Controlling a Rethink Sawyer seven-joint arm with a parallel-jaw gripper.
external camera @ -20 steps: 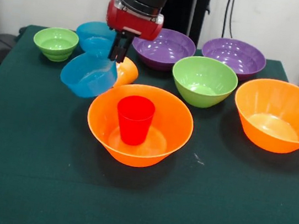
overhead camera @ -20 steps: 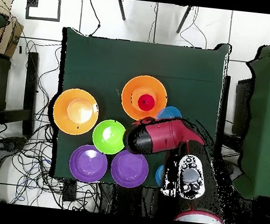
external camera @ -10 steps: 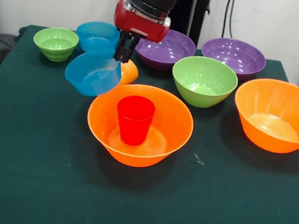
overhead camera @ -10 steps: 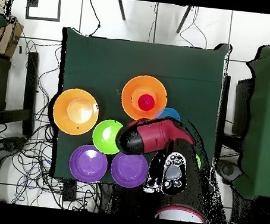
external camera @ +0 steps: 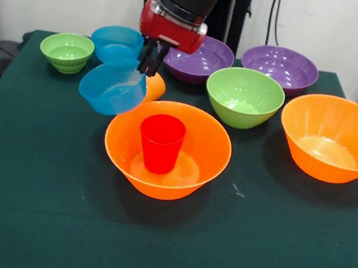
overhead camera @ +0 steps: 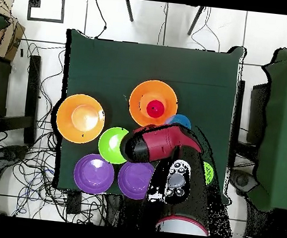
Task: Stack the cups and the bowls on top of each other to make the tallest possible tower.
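My gripper (external camera: 149, 68) is shut on the rim of a small blue bowl (external camera: 113, 88), which hangs tilted above the table, left of and behind the tower. The tower is a large orange bowl (external camera: 192, 156) with a red cup (external camera: 161, 142) standing upright in it. The orange cup (external camera: 154, 85) lies partly hidden behind the held bowl. In the overhead view the arm (overhead camera: 162, 144) covers the gripper; the held blue bowl (overhead camera: 180, 121) peeks out beside the orange bowl (overhead camera: 145, 94) and red cup (overhead camera: 155, 108).
A second blue bowl (external camera: 116, 43) and a small green bowl (external camera: 66, 50) sit at the back left. Two purple bowls (external camera: 196, 58) (external camera: 280, 67) line the back. A medium green bowl (external camera: 244, 96) and another large orange bowl (external camera: 335, 137) stand to the right.
The gripper has carried the blue bowl a little to the right in the front view, closer to the orange bowl with the red cup.
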